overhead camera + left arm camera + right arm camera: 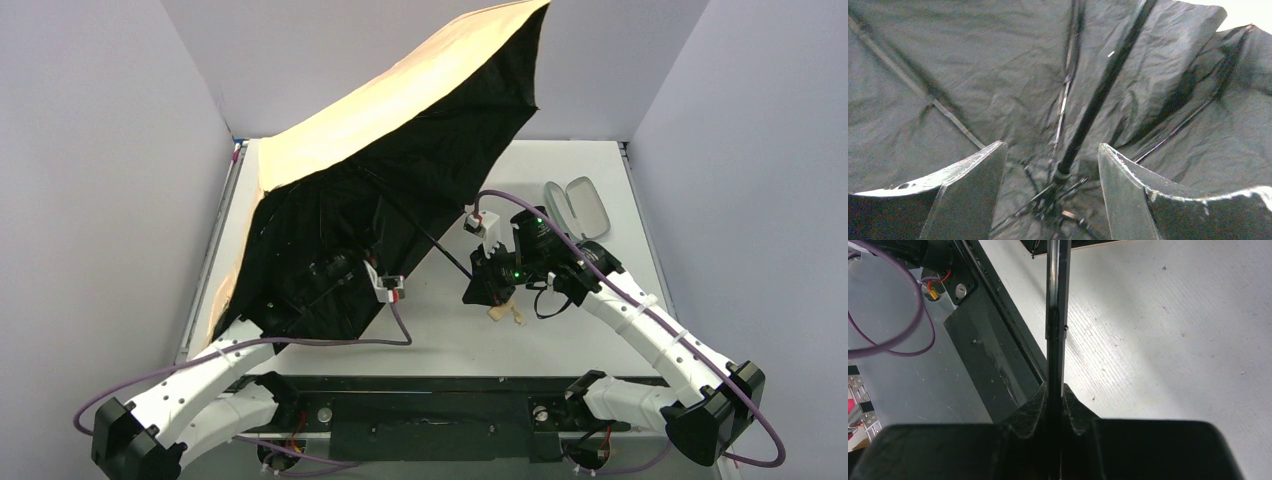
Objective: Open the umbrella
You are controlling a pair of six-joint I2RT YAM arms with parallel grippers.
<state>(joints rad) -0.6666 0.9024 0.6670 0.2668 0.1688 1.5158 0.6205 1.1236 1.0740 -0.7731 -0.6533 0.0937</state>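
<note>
White table (450,325), pale grey walls (100,150). The right gripper (1056,392) clamps the umbrella (400,170) by its shaft (1056,315). Only the left wrist view shows the left gripper (1050,147) with jaws wide, shaft between them.

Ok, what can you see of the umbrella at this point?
The umbrella is open: tan-beige fabric outside, crinkled black lining and thin ribs inside. It lies tilted, canopy over the left half of the table. Its thin black shaft slants down to the right gripper, whose jaws are shut on it; a beige handle end pokes out below. The left gripper sits under the canopy, jaws open astride the shaft.
</note>
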